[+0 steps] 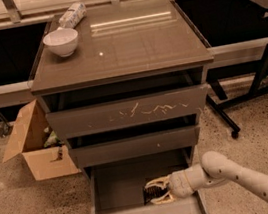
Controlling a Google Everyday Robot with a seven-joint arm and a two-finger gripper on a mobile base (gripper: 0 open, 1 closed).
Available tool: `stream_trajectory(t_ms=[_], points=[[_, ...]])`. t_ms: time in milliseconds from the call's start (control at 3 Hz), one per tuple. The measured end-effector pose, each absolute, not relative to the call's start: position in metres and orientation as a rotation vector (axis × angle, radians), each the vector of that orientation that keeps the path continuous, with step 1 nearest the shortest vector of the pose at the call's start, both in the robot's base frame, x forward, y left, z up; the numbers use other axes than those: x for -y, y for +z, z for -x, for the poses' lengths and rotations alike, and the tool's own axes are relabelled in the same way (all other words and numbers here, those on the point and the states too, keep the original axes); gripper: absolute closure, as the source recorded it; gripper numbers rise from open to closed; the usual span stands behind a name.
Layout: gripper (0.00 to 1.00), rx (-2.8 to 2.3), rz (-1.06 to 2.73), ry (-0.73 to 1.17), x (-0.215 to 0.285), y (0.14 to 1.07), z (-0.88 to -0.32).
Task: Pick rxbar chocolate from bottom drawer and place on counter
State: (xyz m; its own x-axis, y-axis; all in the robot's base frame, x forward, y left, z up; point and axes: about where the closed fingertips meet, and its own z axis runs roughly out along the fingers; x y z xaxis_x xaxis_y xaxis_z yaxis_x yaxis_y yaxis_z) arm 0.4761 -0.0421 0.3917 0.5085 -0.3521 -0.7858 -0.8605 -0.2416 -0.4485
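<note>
The rxbar chocolate (148,193) is seen over the bottom drawer (117,188), lower centre of frame, a bit right of the drawer's middle and toward its front wall; dark wrapper w/ pale stripes. The gripper (158,191) is above the same drawer, reaching in from the right. Its fingers (156,182) are either side of the bar, one on the far side and one on the near side, so the bar sits between them; can't tell if either finger touches it. The pale arm (247,184) runs off to the lower right corner. The drawer is pulled out; above it sit the middle drawer front (135,147) and the top front w/ white scratches (127,113), each out a little less than the one below. The counter (129,46) fills the upper centre, glossy and reflective. At its upper left there's a white bowl (61,41), w/ a white-grey packet (71,15) just behind it. An open cardboard box (35,147) stands on the speckled floor at left beside the cabinet; a black stand (265,75) is at right.
</note>
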Motion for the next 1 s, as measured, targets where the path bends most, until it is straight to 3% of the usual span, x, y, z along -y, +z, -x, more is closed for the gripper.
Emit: stream_trajectory(t_ms=[333, 667, 1000], points=[[1.0, -0.917, 1.884, 0.622, 0.048, 0.451, -0.454], [1.0, -0.916, 1.883, 0.622, 0.048, 0.451, -0.454], [1.0, -0.776, 1.838, 0.606, 0.048, 0.52, -0.47]])
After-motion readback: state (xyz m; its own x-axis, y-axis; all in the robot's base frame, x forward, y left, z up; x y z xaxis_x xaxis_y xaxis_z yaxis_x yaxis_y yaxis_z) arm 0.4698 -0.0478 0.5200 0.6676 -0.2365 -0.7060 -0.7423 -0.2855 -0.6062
